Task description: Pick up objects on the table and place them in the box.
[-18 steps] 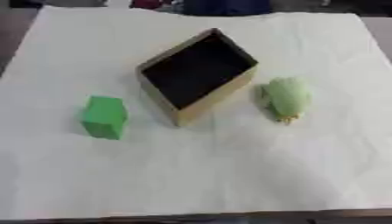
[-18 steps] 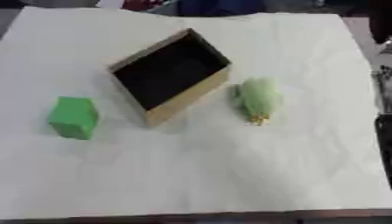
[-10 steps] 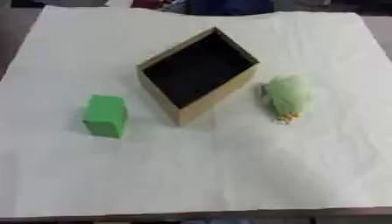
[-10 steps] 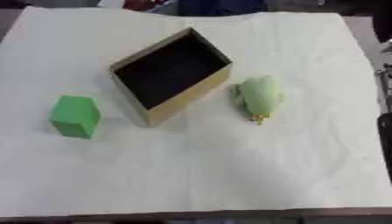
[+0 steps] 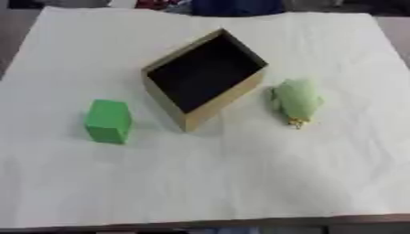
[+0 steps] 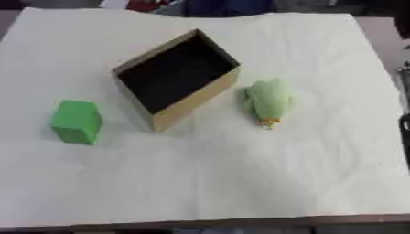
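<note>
A tan cardboard box (image 5: 191,119) with a dark inside stands open in the middle of the table, turned corner-on to me. Nothing shows inside it. To its left a bright green block (image 5: 107,121) stands upright on the white cloth. To the box's right lies a pale green soft object (image 5: 297,99) with a small orange tip at its near end. Of my hands, only part of the right one shows, in the right eye view.
A white, slightly wrinkled cloth (image 5: 224,183) covers the table, whose dark front edge (image 5: 240,225) runs along the bottom. Dark and coloured shapes (image 5: 216,5) sit beyond the far edge. Part of my right hand shows at the right border of the right eye view.
</note>
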